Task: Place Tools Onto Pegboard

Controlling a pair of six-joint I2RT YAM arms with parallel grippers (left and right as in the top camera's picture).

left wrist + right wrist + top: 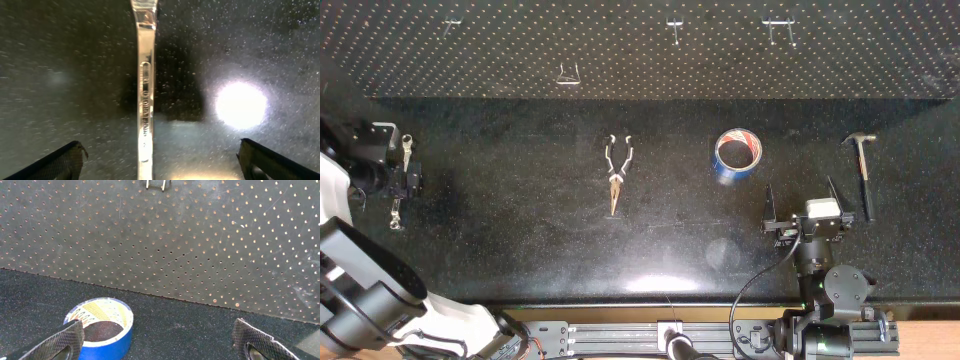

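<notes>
The left gripper (159, 150) hangs open over the wrench (145, 90), left of frame — next it must drop and pinch. Right gripper (159, 330) — open too.

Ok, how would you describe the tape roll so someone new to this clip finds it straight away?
Start at the black perforated pegboard along the far side of the dark speckled worktop. In front of it, right of centre, between the needle-nose pliers and the small hammer, lies the blue roll of tape. It is the only round, hollow, blue thing there.
</notes>
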